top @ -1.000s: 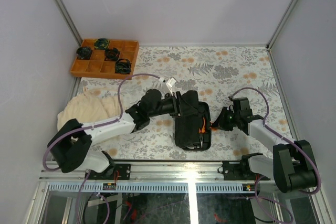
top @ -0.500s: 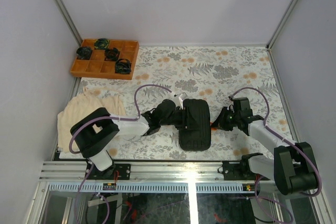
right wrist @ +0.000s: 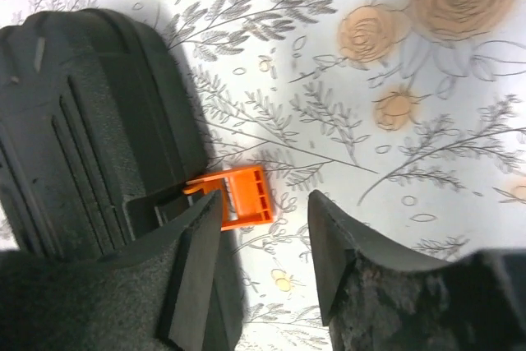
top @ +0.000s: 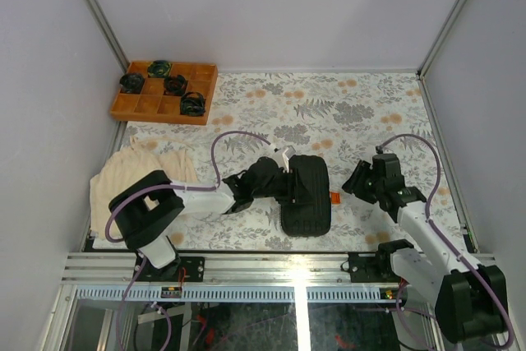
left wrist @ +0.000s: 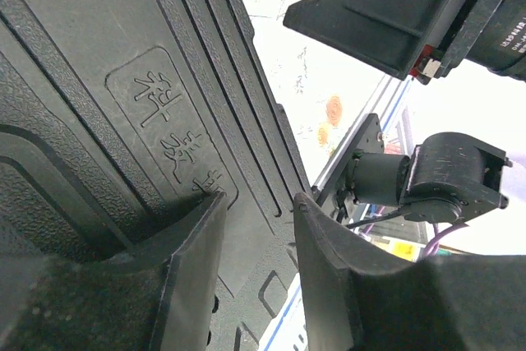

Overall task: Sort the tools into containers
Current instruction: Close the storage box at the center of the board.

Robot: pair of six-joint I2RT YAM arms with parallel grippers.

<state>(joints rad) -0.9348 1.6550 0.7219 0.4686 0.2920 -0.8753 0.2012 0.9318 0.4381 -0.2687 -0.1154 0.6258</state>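
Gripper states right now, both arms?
Left gripper: partly open, resting on the closed tool case, gripping nothing.
Right gripper: open, empty, near the orange latch.

Left of the black case (top: 306, 195), white-shelled left arm (top: 196, 198) with bulky black joints and a looped purple cable (top: 215, 148). Right of the case, matching right arm (top: 419, 228), same cable. Matte black wedge-shaped fingers (right wrist: 193, 273), faintly rough-textured.

Tool case (top: 308, 203) mid-table between left hand (top: 288, 184) and right hand (top: 355, 180); tray (top: 201, 76) far-left, cloth (top: 136, 172) near-left.
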